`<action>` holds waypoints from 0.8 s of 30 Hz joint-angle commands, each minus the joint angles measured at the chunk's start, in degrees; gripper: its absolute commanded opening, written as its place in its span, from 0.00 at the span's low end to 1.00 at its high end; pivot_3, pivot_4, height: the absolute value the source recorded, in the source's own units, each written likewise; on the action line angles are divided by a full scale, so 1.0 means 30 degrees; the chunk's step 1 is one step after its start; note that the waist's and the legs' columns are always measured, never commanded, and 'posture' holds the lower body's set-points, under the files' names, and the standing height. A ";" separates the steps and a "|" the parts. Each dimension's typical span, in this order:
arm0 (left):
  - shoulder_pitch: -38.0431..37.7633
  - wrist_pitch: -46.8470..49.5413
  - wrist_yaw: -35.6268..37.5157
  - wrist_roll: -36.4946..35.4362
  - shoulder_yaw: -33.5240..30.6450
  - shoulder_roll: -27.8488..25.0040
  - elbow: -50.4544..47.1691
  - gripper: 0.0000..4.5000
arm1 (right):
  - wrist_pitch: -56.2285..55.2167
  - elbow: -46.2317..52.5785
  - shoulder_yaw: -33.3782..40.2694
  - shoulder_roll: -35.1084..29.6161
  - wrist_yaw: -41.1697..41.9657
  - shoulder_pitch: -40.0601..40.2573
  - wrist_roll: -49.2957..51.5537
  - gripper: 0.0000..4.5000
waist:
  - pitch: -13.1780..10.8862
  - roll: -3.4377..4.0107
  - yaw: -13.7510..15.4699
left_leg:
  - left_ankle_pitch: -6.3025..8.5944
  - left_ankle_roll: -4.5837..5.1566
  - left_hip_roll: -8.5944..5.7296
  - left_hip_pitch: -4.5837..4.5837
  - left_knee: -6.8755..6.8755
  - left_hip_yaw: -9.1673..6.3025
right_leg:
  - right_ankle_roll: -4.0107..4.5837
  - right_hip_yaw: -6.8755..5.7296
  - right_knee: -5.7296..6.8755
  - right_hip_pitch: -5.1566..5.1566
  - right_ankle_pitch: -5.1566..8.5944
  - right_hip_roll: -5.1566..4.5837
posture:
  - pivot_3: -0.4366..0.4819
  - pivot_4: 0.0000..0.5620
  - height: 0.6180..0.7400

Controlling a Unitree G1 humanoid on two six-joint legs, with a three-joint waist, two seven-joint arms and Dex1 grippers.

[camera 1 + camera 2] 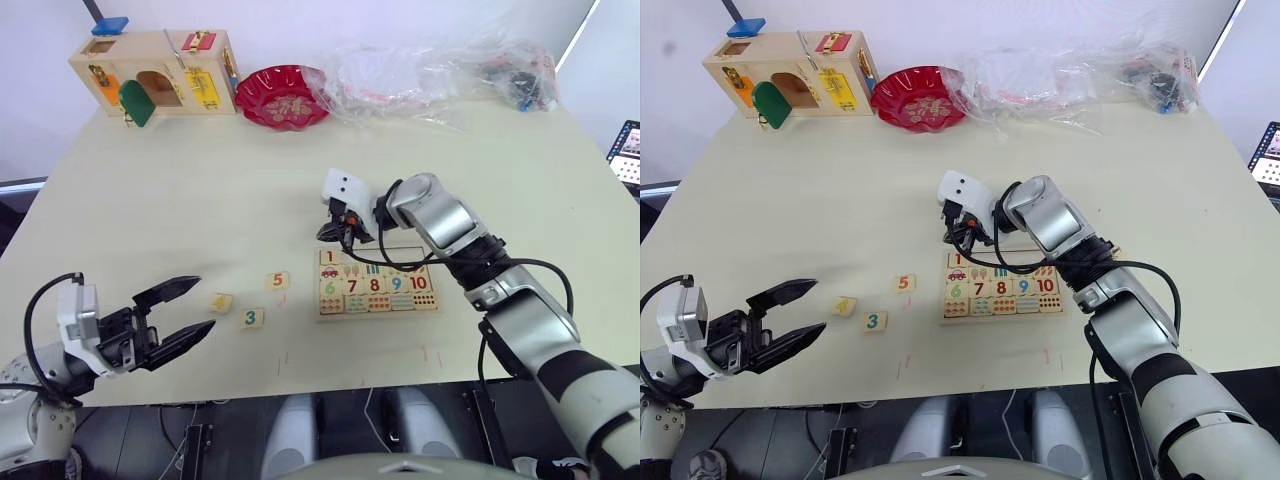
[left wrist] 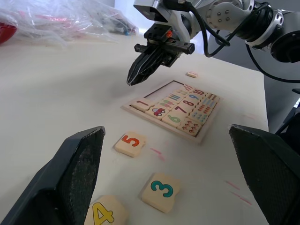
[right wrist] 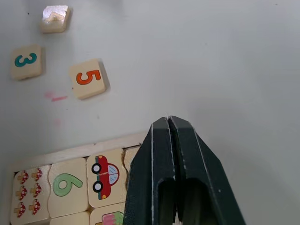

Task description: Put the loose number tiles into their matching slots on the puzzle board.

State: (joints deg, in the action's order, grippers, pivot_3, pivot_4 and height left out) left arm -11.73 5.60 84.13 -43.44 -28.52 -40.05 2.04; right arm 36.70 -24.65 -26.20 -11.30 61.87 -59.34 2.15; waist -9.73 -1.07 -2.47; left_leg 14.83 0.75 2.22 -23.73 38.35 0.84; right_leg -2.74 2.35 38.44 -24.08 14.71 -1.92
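Observation:
The puzzle board point(image 1: 377, 283) lies near the table's front, right of centre. Tile 1 point(image 1: 327, 257) sits in the left end of its top row, and the plain slots point(image 2: 162, 92) beside it are recessed. Loose tiles 5 point(image 1: 278, 281), 4 point(image 1: 221, 301) and 3 point(image 1: 253, 318) lie on the table left of the board. Another small tile point(image 2: 191, 74) lies to the right of the board; its numeral is unreadable. My right gripper point(image 1: 329, 237) is shut and empty, tip just above the board's upper left corner. My left gripper point(image 1: 203, 303) is open, just left of tile 4.
A wooden box with coloured doors point(image 1: 155, 75) stands at the far left. A red bowl point(image 1: 282, 97) and clear plastic bags point(image 1: 430, 70) lie along the back edge. A screen point(image 1: 628, 150) sits off the table's right side.

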 commanded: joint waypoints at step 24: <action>0.0021 -0.2086 0.2467 0.0031 -0.0720 -0.0159 0.2999 1.00 | -0.0997 -0.0959 -0.0979 0.0180 0.0543 0.0259 -0.1674 0.01 | 0.0000 0.0000 -0.0015 | 0.0000 0.0000 0.0007 0.0001 -0.0001 -0.0016 | 0.0000 0.0003 0.0002 -0.0001 -0.0001 -0.0008 | 0.48 0.27 1.00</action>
State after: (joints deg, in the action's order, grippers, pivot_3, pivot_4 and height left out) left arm -11.39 0.19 90.23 -42.82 -28.77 -40.05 10.90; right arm 33.51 -29.68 -28.63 -10.80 62.71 -58.93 -2.68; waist -9.73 -1.07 -2.52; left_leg 14.83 0.75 2.24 -23.73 38.34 0.78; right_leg -2.74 2.36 38.44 -24.08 14.71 -1.94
